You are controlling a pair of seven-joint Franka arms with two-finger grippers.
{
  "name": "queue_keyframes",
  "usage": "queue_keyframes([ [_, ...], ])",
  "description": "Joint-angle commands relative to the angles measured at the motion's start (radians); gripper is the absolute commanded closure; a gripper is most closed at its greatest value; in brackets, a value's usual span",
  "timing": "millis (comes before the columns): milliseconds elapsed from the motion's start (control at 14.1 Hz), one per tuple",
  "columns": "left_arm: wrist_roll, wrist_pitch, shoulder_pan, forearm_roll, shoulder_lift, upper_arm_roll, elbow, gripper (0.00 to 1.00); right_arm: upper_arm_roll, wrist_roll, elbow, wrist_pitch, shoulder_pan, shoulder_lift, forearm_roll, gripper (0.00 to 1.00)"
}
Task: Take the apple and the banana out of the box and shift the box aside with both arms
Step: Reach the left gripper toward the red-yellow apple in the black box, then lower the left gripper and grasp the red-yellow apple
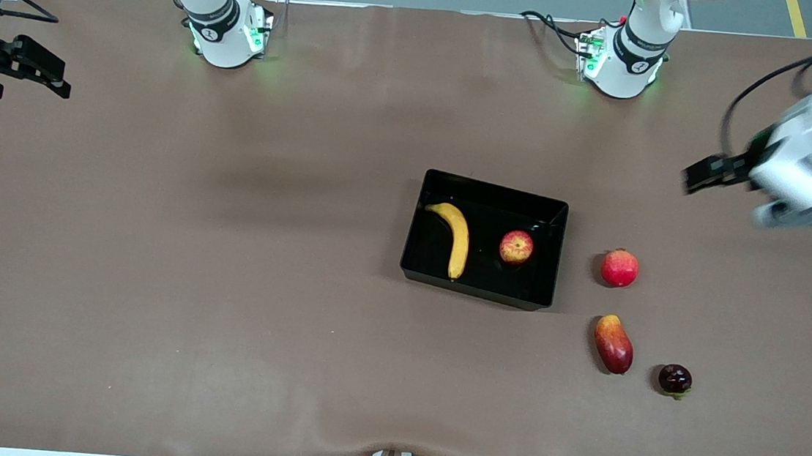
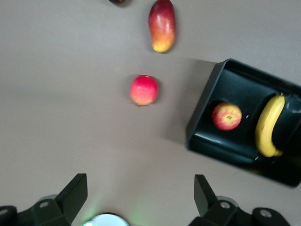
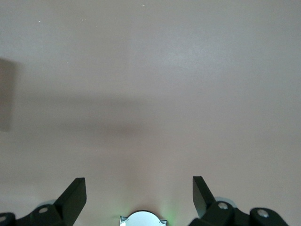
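box beside 3 loose fruits

It was a robotics lab or test cell rather than a home; two white Franka arms were bolted by their bases to a wide table under a plain brown cover; green status lights glowed at the bases; loose black cables ran along the edges; a grey floor with a yellow line showed past the table.
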Motion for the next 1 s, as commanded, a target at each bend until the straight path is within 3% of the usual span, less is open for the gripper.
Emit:
queue_keyframes([
  [0, -0.199, 0.065, -0.054, 0.019, 0.113, -0.004, 0.033, 0.00, -0.002, 0.007, 0.011, 0.003, 0.013, 0.014, -0.020, 0.00],
  [356, -0.461, 0.359, -0.116, 0.001, 0.176, -0.005, -0.142, 0.00, -0.002, 0.005, 0.011, 0.003, 0.029, 0.037, -0.032, 0.00],
  [498, -0.566, 0.486, -0.121, -0.065, 0.200, -0.027, -0.211, 0.00, -0.002, 0.007, 0.011, 0.005, 0.066, 0.059, -0.067, 0.00],
  [640, -0.658, 0.527, -0.150, -0.065, 0.225, -0.041, -0.239, 0.00, -0.002, 0.016, 0.012, 0.009, 0.094, 0.074, -0.121, 0.00],
  [925, -0.788, 0.632, -0.196, -0.057, 0.278, -0.041, -0.285, 0.00, -0.004, 0.017, 0.012, 0.009, 0.083, 0.074, -0.106, 0.00],
])
